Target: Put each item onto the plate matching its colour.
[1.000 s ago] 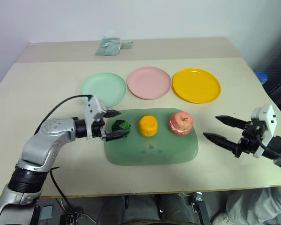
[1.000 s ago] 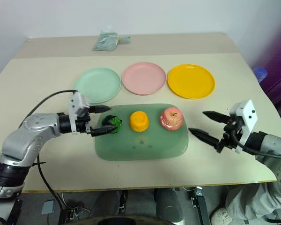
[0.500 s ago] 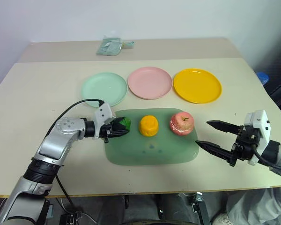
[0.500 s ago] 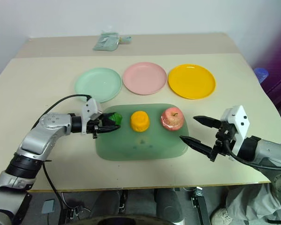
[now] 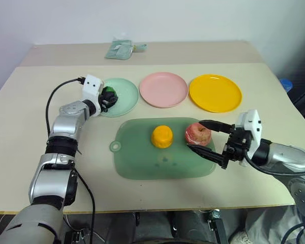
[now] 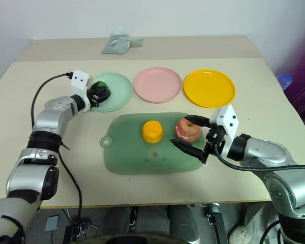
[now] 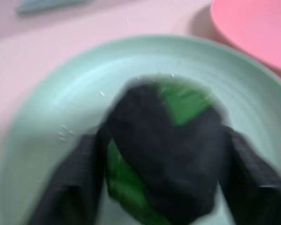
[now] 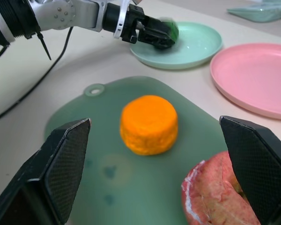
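My left gripper (image 5: pixel 105 97) holds the dark green-and-black ball (image 7: pixel 164 154) low over the mint green plate (image 5: pixel 126 90), a finger lying against each side of it. On the translucent green board (image 5: pixel 142 162) sit the orange-yellow lump (image 5: pixel 162 136) and the pinkish-red apple (image 5: pixel 198 133). My right gripper (image 5: pixel 194 135) is open, one finger over the apple, reaching in from the right. The pink plate (image 5: pixel 164 90) and the yellow plate (image 5: pixel 215 93) stand in a row to the right of the mint one, with nothing on them.
A small pale green packet (image 5: pixel 119 50) lies at the back of the table. The board has a ring tab (image 5: pixel 115 147) at its left end. A blue object (image 5: pixel 286 84) sits past the table's right edge. A black cable trails from my left wrist.
My left gripper closed on the ball on the board and carried it back and left to the mint green plate. My right gripper moved left until one of its open fingers is over the apple.
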You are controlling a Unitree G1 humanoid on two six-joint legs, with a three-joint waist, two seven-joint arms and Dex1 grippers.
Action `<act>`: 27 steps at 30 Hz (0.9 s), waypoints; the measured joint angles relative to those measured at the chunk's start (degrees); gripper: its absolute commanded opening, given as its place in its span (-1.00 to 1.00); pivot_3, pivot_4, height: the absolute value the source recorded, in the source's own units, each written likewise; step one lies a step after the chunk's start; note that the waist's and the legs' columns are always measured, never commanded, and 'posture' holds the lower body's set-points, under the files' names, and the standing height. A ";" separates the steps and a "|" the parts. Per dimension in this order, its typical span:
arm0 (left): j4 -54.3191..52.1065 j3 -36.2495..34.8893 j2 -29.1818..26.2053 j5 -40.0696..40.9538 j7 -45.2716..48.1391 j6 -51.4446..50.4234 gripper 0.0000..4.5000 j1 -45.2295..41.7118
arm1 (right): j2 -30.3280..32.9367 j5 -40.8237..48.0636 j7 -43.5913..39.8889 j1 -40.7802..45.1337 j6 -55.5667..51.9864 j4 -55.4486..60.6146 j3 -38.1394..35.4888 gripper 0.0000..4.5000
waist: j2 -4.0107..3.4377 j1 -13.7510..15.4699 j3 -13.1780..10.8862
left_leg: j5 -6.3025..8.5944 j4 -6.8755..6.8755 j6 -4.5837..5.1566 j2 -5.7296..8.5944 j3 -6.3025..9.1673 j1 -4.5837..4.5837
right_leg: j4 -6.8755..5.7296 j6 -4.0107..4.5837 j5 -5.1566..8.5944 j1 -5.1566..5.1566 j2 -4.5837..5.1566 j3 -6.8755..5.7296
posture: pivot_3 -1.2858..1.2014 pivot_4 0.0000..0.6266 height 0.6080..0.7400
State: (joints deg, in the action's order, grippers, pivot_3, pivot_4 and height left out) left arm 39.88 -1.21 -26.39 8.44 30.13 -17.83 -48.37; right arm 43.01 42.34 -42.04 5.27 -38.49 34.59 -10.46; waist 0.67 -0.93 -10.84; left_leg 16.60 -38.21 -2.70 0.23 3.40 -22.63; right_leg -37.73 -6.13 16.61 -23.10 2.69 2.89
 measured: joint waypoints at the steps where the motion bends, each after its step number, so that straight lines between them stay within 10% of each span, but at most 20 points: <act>1: -0.07 -0.09 0.00 0.02 0.11 0.13 0.99 -0.31 | -0.40 0.12 0.60 1.01 -0.54 -0.31 0.59 1.00 | 0.00 -0.05 0.00 | -0.01 0.00 -0.02 0.00 -0.03 -0.01 | -0.10 0.00 0.00 -0.07 0.00 0.03 | 0.03 -0.52 1.00; 8: -15.97 -5.52 -5.43 3.50 3.60 2.73 0.99 5.87 | -2.70 -1.41 4.59 7.45 -2.52 -0.29 6.62 1.00 | -0.03 -0.22 0.02 | -0.04 0.04 -0.07 -0.08 -0.07 0.02 | -0.24 0.02 0.01 -0.20 0.01 0.12 | 0.03 -0.52 1.00; 17: -47.90 -8.66 -14.74 12.89 20.01 -0.86 0.99 38.00 | -8.61 -11.58 9.17 18.47 -4.89 -4.43 20.97 1.00 | 0.01 0.33 0.00 | -0.04 0.04 -0.08 -0.16 -0.06 0.00 | -0.22 0.04 0.01 -0.17 0.19 0.10 | 0.03 -0.52 1.00; 27: -63.36 -8.66 -14.60 16.87 22.39 -0.65 0.99 52.11 | -10.63 -18.08 10.92 21.21 -11.22 -12.51 27.28 1.00 | 0.03 0.06 0.02 | -0.03 0.06 -0.05 -0.14 -0.05 0.06 | -0.20 0.05 0.02 -0.11 0.16 0.06 | 0.03 -0.52 1.00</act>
State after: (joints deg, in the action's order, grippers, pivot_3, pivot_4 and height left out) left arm -23.48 -9.86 -40.99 25.31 52.52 -18.48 3.73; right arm 32.38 24.26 -31.12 26.48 -49.70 22.07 16.82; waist 0.70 -0.87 -10.81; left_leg 16.57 -38.15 -2.75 0.09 3.35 -22.57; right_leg -37.93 -6.08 16.63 -23.21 2.85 2.95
